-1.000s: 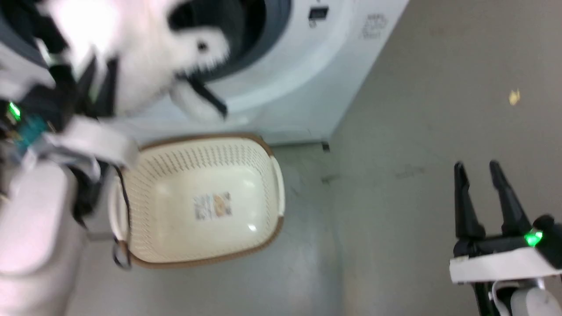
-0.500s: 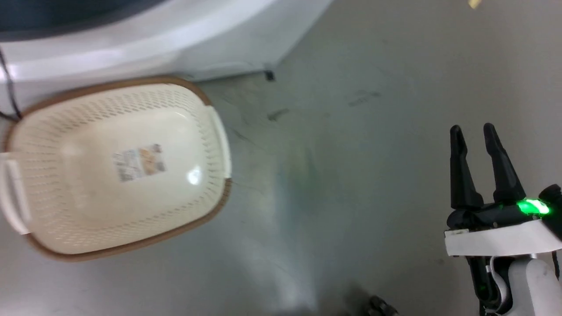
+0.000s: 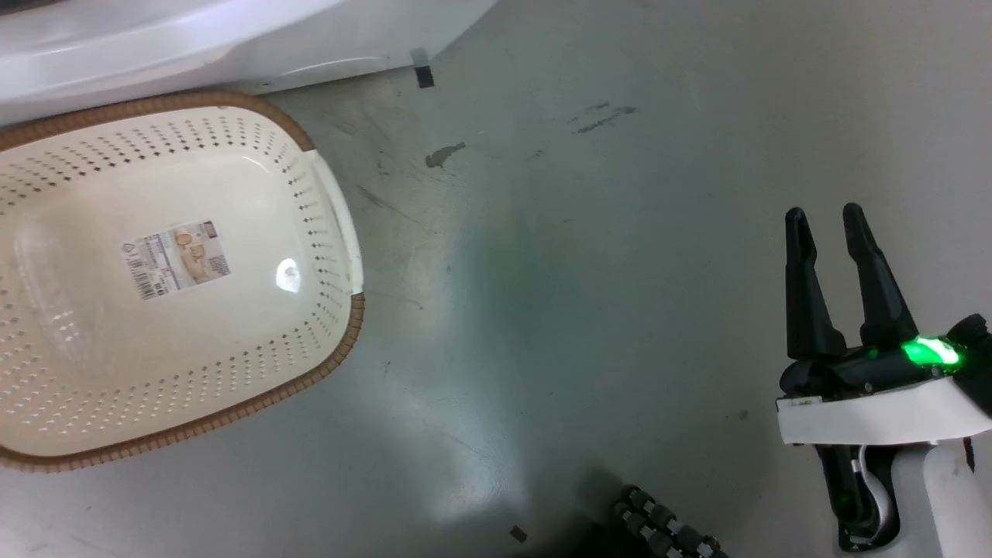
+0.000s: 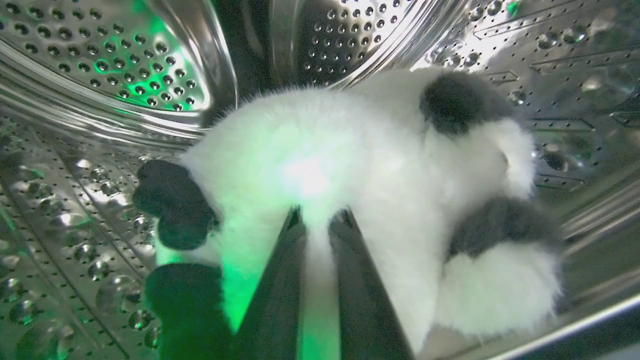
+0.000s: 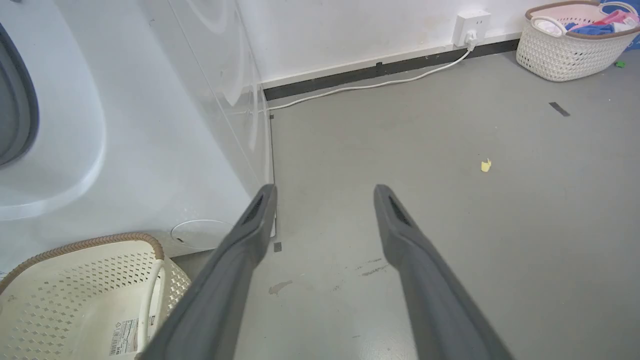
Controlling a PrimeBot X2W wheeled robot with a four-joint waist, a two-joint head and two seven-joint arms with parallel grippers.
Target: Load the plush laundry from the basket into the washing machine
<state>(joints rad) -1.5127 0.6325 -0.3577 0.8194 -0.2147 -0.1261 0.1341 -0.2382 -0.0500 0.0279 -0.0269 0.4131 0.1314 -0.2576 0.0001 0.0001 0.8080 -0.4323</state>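
The left gripper [image 4: 319, 220] is reaching into the steel drum [image 4: 100, 65] of the washing machine [image 3: 194, 39]. Its two dark fingers are sitting close together and pinching a strip of white fur between their tips, so it is grasping the panda [image 4: 350, 165]. The panda is lying inside the drum, directly ahead of those fingertips and spreading out to both sides of them. One black patch is showing above and to the right of the fingers, and black limbs are showing to their left and right. Green light is falling on the fur and on the drum wall to the left of the fingers.

The right gripper [image 3: 825, 221] is hanging over the grey floor [image 3: 589, 310] with its fingers spread apart and nothing between them. The basket [image 3: 350, 329] is standing on the floor well off to this gripper's left, with a paper label [image 3: 176, 258] on its bottom, and it is sitting just in front of the washing machine. In the right wrist view the gripper [image 5: 325, 192] is pointing along the floor, with the basket [image 5: 85, 243] beside and below its left finger and the washing machine [image 5: 150, 125] rising beyond that finger. Far ahead and to the right, a second basket [image 5: 565, 45] of clothes is standing by the wall, near a socket [image 5: 470, 22] with a white cord [image 5: 375, 85]. A yellow scrap [image 5: 485, 165] is lying to the right of the right finger.
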